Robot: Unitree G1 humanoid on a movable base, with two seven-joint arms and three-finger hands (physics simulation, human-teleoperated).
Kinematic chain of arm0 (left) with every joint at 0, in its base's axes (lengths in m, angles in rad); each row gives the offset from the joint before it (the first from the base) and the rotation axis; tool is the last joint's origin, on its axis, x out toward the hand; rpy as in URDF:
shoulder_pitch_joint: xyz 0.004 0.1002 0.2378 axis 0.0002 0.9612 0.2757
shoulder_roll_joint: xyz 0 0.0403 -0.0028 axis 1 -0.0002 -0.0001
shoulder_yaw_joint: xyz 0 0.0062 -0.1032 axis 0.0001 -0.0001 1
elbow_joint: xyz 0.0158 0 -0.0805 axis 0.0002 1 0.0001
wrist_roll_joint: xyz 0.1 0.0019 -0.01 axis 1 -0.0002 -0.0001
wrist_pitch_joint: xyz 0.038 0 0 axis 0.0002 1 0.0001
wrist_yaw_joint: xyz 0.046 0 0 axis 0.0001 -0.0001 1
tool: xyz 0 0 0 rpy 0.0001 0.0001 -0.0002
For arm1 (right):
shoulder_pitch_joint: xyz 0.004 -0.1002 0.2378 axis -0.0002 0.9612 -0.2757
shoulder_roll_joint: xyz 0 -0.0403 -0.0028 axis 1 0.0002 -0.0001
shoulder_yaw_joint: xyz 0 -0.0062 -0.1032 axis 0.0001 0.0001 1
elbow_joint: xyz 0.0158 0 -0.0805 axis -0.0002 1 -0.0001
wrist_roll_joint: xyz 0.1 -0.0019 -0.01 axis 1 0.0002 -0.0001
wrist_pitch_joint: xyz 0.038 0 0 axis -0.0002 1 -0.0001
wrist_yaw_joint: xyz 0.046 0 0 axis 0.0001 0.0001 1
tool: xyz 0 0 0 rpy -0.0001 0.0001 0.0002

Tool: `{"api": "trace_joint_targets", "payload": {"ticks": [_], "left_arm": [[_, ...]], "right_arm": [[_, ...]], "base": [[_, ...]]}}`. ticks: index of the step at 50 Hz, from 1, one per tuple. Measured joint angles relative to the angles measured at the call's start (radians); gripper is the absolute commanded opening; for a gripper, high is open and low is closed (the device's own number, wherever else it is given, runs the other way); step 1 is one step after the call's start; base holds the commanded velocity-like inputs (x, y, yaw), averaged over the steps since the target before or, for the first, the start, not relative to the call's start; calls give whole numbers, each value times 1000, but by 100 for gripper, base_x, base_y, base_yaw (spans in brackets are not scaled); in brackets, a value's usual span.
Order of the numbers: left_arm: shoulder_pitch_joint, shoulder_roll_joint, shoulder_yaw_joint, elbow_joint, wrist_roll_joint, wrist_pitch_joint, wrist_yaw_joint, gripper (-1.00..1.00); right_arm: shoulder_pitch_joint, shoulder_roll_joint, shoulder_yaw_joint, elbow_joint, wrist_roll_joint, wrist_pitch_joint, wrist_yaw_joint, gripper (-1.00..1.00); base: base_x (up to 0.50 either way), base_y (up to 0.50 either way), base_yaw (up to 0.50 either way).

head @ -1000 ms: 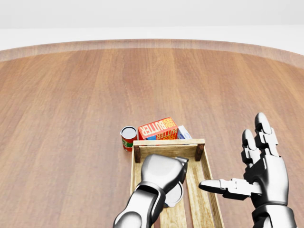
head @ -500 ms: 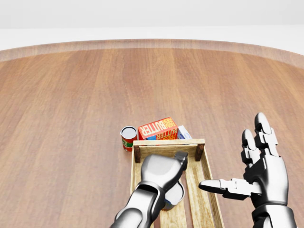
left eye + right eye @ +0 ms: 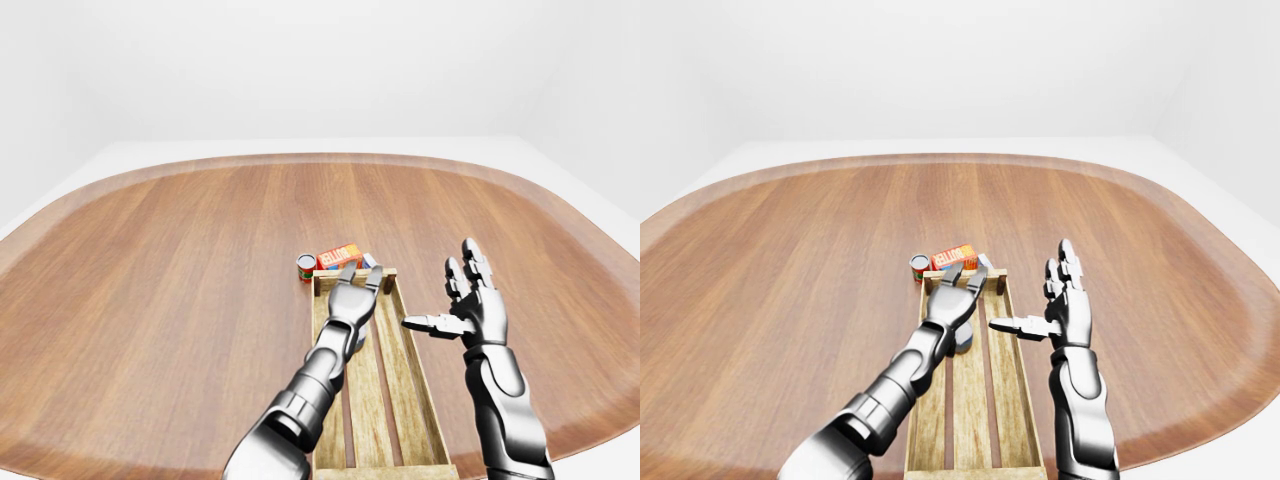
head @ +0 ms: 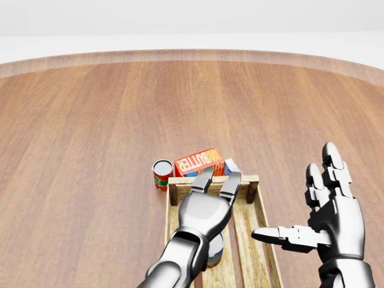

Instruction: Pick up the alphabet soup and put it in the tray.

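Observation:
A can [image 4: 216, 249], which I take for the alphabet soup, sits inside the wooden tray [image 4: 268, 252], mostly hidden under my left hand. Only its pale right side shows, and I cannot read its label. My left hand [image 4: 217, 180] is open above it, with fingers stretched flat toward the tray's top end wall. My right hand [image 4: 300, 198] is open and empty, held just right of the tray with its thumb pointing over the tray's right wall.
A red and green can [image 4: 162, 174] stands on the table just outside the tray's top left corner. An orange butter box [image 4: 199, 162] and a small white and blue box [image 4: 231, 166] lie against the tray's top end. The round wooden table's edge [image 4: 192, 55] curves across the top.
My left hand has opened: its fingers, curled round the can before, now stretch out flat. The can stays low in the tray. The right hand has not moved.

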Motion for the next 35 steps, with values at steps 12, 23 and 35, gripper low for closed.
{"api": "trace_joint_targets", "payload": {"ticks": [12, 23, 35], "left_arm": [[10, 0, -5, -23, 11, 0, -8, 100], [55, 11, -19, -129, 55, 0, -58, 100], [158, 38, -39, -382, 159, 0, -187, 100]], "right_arm": [[1, 0, -2, -3, 1, 0, 1, 100], [1, 0, -3, -6, 2, 0, 1, 100], [3, 0, -2, -9, 0, 0, 1, 100]], "base": [[0, 0, 0], [0, 0, 0], [0, 0, 0]]}}
